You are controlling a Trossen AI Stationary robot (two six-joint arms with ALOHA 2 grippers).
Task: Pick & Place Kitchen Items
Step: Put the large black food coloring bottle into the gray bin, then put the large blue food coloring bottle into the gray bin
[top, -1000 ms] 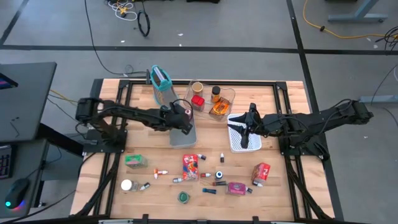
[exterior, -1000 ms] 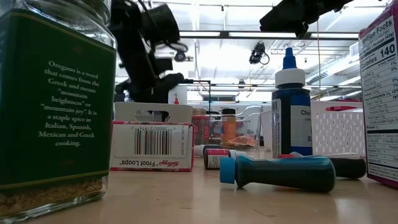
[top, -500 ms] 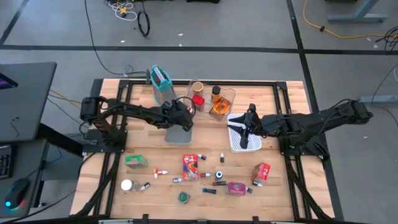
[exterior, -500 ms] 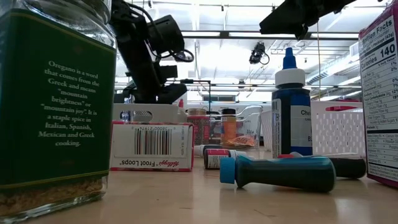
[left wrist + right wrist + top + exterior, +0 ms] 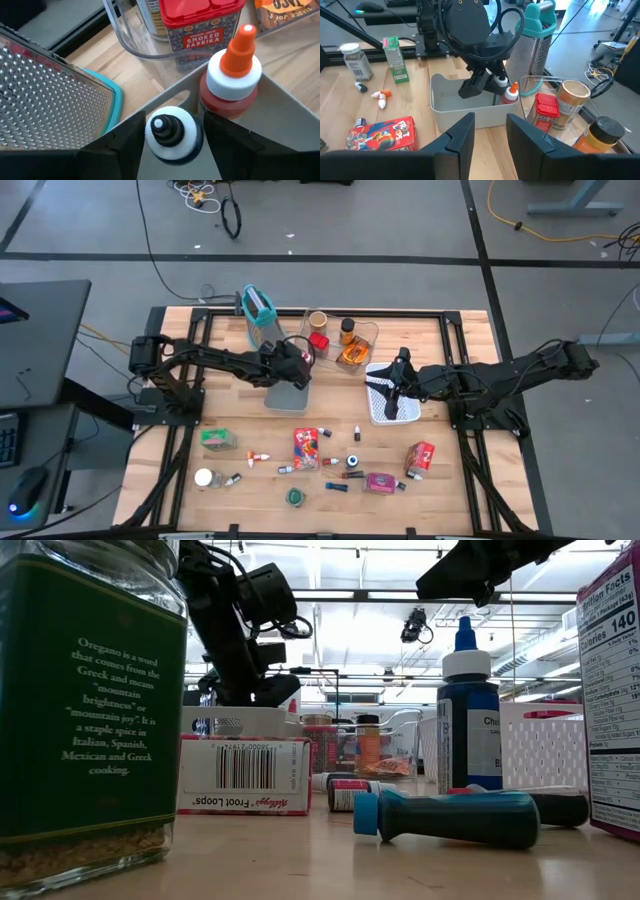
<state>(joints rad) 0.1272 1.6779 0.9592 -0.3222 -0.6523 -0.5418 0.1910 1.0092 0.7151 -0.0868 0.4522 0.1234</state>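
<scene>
White-capped, dark-tipped vial (image 5: 170, 131) stands upright in the grey tray (image 5: 285, 120) beside an orange-tipped red vial (image 5: 233, 75); light, rigid and smooth, it is probably best pinched at its ribbed cap. Compared with one second earlier, the left gripper (image 5: 172, 142) is still down in the tray and spreads its fingers on either side of the cap, seemingly letting go, while the right gripper (image 5: 487, 137) hangs half-parted and empty above the white basket (image 5: 392, 406).

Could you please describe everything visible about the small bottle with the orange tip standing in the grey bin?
The small red bottle with a white collar and orange nozzle cap stands upright in a corner of the grey plastic bin, against its wall. Its body looks like translucent plastic holding red liquid. Right beside it stands a white-capped, dark-tipped bottle, between the fingers of the left end effector, which does not touch the red bottle.
</scene>
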